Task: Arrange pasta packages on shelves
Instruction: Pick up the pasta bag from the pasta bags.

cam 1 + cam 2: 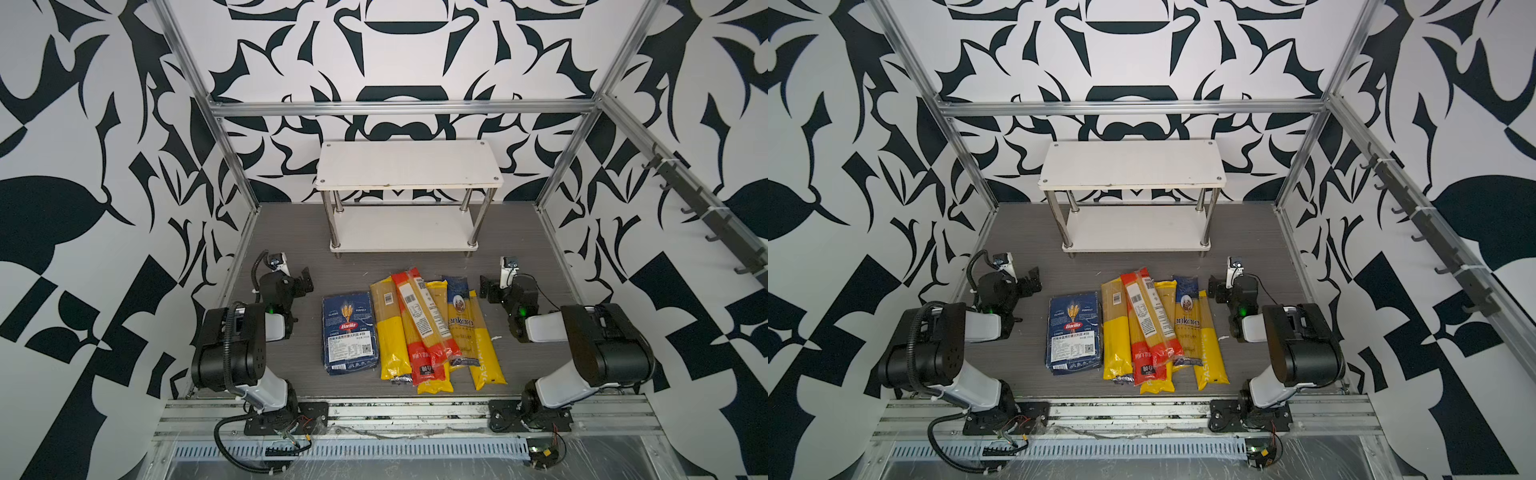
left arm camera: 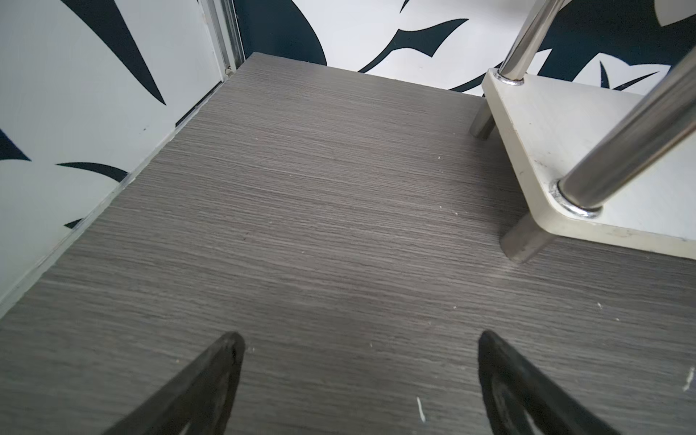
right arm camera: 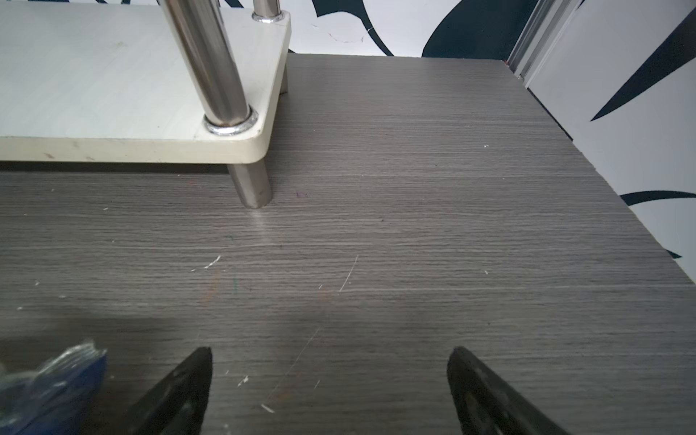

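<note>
The left gripper (image 2: 359, 376) is hovering low over the bare grey table (image 2: 301, 226) with its jaws spread wide and nothing between them. Ahead of it and off toward the middle, the shelves (image 2: 557, 150) are standing close by, the nearest chrome post and foot sitting just beyond its inner fingertip (image 2: 497, 361).

The right gripper (image 3: 329, 380) is likewise hanging with jaws wide and empty over the table. The shelves are standing ahead of it toward the middle, and a crinkled blue bag end (image 3: 56, 380) is lying just beside its inner finger (image 3: 188, 376).

In both top views the pasta packages (image 1: 419, 324) are lying between the two grippers and slightly behind them, toward the arm bases. A wide blue Barilla pack (image 1: 349, 332) is resting nearest the left gripper; the yellow, red and blue long bags are overlapping in a heap nearer the right one. Both boards of the shelves are showing no packages. Aluminium frame bars (image 1: 399, 108) and patterned walls (image 1: 83, 166) are enclosing the table behind and to both sides.
</note>
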Robot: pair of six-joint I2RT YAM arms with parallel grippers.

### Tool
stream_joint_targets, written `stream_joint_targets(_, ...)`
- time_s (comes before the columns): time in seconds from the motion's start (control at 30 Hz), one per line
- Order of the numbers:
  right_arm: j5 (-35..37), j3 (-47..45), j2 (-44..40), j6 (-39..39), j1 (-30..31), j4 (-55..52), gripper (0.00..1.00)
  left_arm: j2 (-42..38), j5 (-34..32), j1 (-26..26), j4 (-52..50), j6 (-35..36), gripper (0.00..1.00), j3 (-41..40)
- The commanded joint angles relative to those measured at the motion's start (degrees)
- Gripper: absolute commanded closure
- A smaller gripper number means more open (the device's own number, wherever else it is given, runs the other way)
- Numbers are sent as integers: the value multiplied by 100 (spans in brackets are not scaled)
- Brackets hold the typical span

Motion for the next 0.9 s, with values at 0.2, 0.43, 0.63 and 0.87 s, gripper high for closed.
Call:
stream_joint_targets(0.2, 28, 128, -65, 27, 11, 133, 0, -88, 74, -13, 13, 27, 1, 37)
stream_joint_targets(0.43, 28, 136, -65, 28, 5, 126, 0, -83, 73, -14, 10, 27, 1, 37)
stream_joint_targets(0.63, 28, 136, -66, 16, 9, 122, 0, -83, 75, -9, 11, 27, 1, 37)
stream_joint_targets(0.87, 33, 128, -64, 20, 12, 127, 0, -98, 70, -16, -16, 27, 1, 41)
